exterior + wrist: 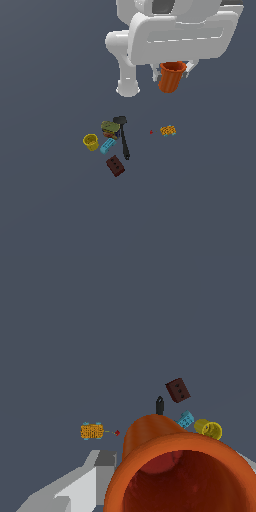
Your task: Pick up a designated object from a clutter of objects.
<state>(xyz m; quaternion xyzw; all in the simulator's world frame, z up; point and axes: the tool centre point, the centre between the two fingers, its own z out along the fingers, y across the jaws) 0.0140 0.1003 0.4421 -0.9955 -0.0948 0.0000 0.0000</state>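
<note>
So the small orange-red tapered cup with the faintly ribbed sides (172, 76) is already off the table and hanging up high, held across its body by the white end effector (173, 70). In the wrist view the cup's open mouth (180, 476) fills the near part of the picture, with a pale finger (82, 483) showing alongside it, so I'd say the grip is across the cup's body. That makes sense for a thin-walled bucket shape: squeezing the body from both outer sides keeps it hanging upright rather than tipping.

The rest of the clutter sits on the dark grey table (50, 210), well below. Taking the black long-handled spatula (123, 137) as the clock's centre in the exterior view: the small yellow cup (90, 142) sits around 9 o'clock, the light blue block (107, 146) lies just beside it toward the spatula, the olive-green lump (110, 127) is near 11, the dark red-brown studded block (115, 166) near 6, and the orange-yellow studded piece (168, 131) off at 3, well apart.

Looks like the pick is basically done. The main risk is the cup slipping from that grip across its body.
</note>
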